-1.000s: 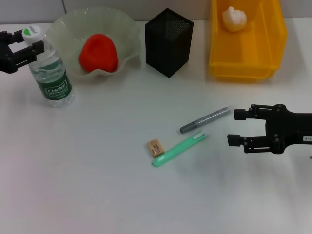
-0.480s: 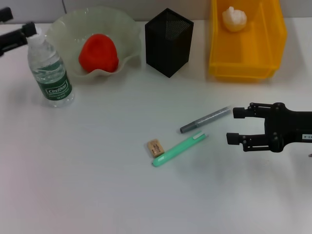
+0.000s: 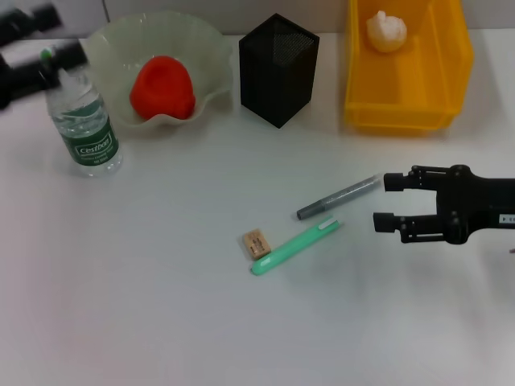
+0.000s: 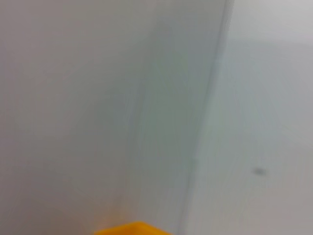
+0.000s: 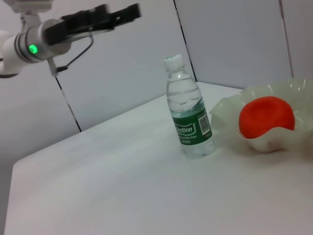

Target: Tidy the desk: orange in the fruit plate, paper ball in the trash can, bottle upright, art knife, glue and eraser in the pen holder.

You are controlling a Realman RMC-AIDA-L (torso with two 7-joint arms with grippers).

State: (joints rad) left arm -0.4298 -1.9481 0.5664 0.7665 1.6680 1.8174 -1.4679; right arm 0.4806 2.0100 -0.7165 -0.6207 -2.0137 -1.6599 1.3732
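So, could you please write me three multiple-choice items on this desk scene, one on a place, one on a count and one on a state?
1. Where is the paper ball?
A. in the yellow bin
B. in the fruit plate
C. beside the eraser

2. How many small items lie loose on the desk in front of the pen holder?
A. one
B. three
C. five

3. How is the water bottle standing?
A. on its side
B. upside down
C. upright, free of any gripper

Answers: 1 A, the ball sits at the back of the yellow bin. 2 B, the eraser, the green glue stick and the grey art knife. 3 C, its cap is up and the left gripper hovers above it with fingers open; the right gripper waits open near the art knife.
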